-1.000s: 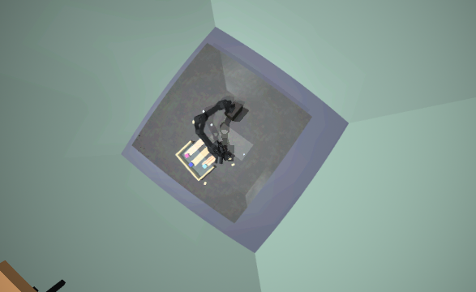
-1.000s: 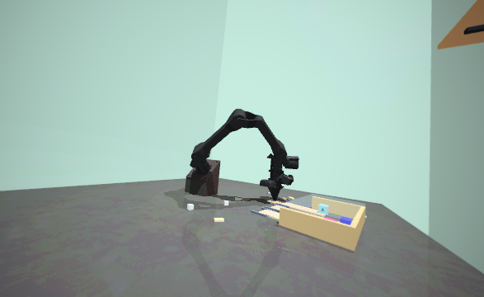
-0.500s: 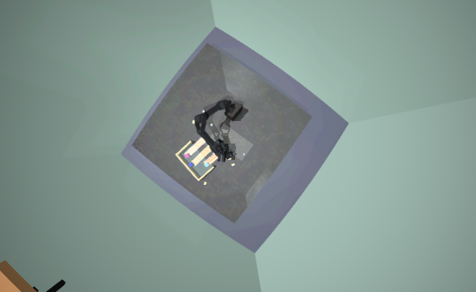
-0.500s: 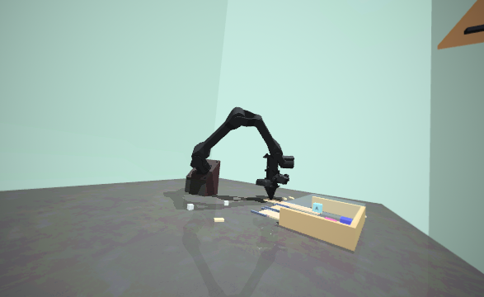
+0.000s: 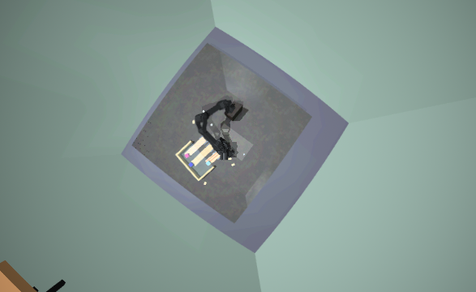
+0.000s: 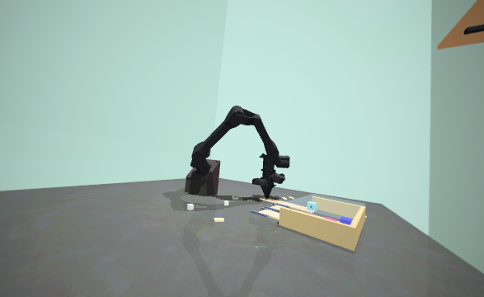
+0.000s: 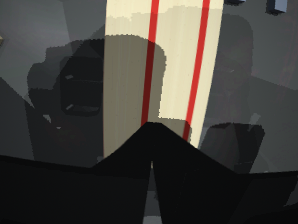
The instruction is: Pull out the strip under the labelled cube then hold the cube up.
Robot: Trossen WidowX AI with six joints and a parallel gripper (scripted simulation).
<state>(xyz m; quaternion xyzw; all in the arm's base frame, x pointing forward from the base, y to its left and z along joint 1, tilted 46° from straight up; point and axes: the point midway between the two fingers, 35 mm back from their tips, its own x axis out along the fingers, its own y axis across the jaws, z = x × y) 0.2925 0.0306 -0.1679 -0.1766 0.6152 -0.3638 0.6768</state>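
The pale blue labelled cube [image 5: 208,163] [image 6: 312,206] sits upright with a letter A on its side, on the far part of a cream strip with red lines [image 5: 212,157] [image 7: 172,90]. The strip reaches out of the tray's open side toward the arm. My gripper [image 6: 267,197] [image 7: 152,129] points straight down and is shut. Its fingertips touch the top of the strip near its near end, with strip showing on both sides of them. Nothing shows pinched between the fingers. The strip's near end is hidden by the fingers.
A wooden-walled tray [image 5: 186,167] [image 6: 320,229] surrounds the far ends of the strips. A pink cube [image 5: 186,156] and a dark blue cube [image 5: 190,165] [image 6: 345,220] sit on two other strips. White cubes [image 6: 190,206] and a small cream block [image 6: 218,219] lie outside the tray.
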